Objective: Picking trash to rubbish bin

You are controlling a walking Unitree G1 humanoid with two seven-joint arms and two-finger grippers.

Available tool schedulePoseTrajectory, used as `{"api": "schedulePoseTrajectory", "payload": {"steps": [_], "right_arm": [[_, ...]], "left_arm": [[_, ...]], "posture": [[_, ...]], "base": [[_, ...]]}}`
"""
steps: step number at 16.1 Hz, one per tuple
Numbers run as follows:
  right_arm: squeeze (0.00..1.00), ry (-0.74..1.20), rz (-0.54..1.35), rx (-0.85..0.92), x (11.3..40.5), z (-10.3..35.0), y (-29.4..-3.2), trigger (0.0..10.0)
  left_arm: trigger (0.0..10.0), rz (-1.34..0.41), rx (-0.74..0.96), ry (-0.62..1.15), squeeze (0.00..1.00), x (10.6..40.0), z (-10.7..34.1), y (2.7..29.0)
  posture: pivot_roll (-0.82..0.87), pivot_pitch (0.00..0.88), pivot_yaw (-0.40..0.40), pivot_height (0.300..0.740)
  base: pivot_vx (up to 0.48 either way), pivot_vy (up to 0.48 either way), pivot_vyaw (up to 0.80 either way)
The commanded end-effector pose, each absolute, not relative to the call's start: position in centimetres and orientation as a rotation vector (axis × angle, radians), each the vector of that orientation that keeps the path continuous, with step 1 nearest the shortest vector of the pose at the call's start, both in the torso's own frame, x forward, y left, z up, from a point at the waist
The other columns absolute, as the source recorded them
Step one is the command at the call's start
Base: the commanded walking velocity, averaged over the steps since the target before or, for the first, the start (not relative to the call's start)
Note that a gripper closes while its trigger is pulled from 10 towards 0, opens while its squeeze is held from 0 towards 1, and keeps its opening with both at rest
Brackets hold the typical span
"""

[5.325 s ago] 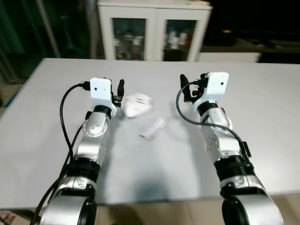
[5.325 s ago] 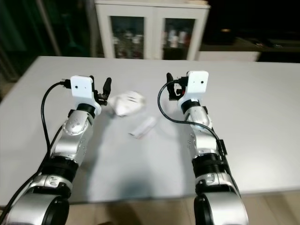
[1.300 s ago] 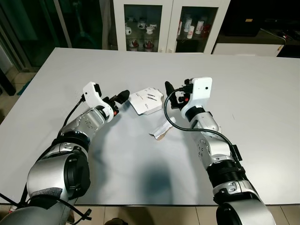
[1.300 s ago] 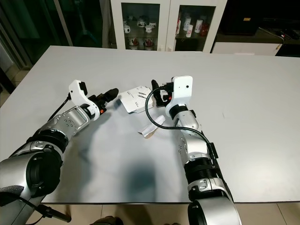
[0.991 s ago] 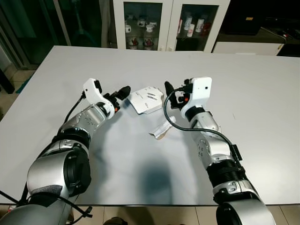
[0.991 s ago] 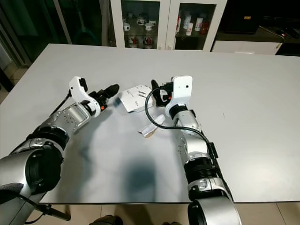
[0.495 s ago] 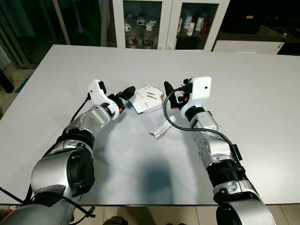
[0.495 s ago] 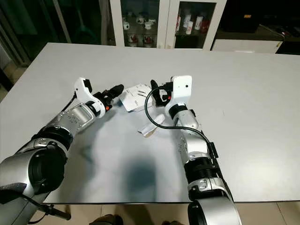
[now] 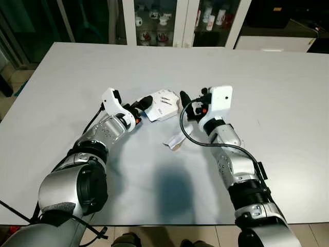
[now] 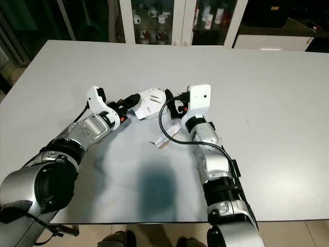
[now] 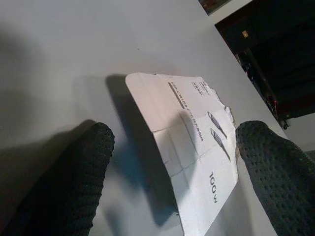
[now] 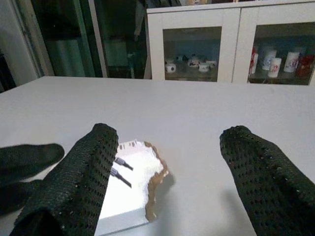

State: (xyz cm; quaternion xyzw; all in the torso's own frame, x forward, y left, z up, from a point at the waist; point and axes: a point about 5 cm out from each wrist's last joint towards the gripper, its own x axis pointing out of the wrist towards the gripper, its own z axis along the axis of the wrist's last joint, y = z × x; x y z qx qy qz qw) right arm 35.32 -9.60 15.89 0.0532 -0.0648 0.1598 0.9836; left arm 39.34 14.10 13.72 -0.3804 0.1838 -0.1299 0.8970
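A torn white cardboard package (image 9: pixel 164 106) with printed cable pictures lies flat on the grey table (image 9: pixel 277 77). A small crumpled paper scrap (image 9: pixel 175 141) lies just in front of it. My left gripper (image 9: pixel 142 104) is open at the package's left edge; in the left wrist view its fingers (image 11: pixel 74 182) stand on either side of the package (image 11: pixel 189 142). My right gripper (image 9: pixel 192 101) is open and hovers just right of the package, above the scrap. The right wrist view looks over the package (image 12: pixel 130 182) between wide fingers (image 12: pixel 261 177).
A white cabinet with glass doors (image 9: pixel 175 20) stands behind the table's far edge. A dark bench or counter (image 9: pixel 277 31) sits at the back right. The tabletop stretches wide on both sides of the arms.
My left gripper has reached to the right, from a short way off to the package's edge. The right arm has come lower and nearer the package. The camera has tilted a little.
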Motion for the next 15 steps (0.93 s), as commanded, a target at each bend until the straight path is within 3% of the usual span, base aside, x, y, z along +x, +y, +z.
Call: {"api": "schedulePoseTrajectory", "payload": {"steps": [1,15], "right_arm": [[0.0,-0.134,0.324,0.099,35.1,16.1,-9.8,10.0],[0.0,-0.085,0.326,0.093,32.7,14.9,-10.0,10.0]], "left_arm": [[10.0,-0.292,-0.789,0.4,0.0,39.4,13.9,13.3],[10.0,-0.305,-0.825,0.357,0.0,39.3,13.7,11.7]], "posture": [[-0.05,0.119,-0.019,0.74],[-0.13,0.138,-0.027,0.74]], "base": [[0.0,0.0,0.0],[0.0,0.0,0.0]]}}
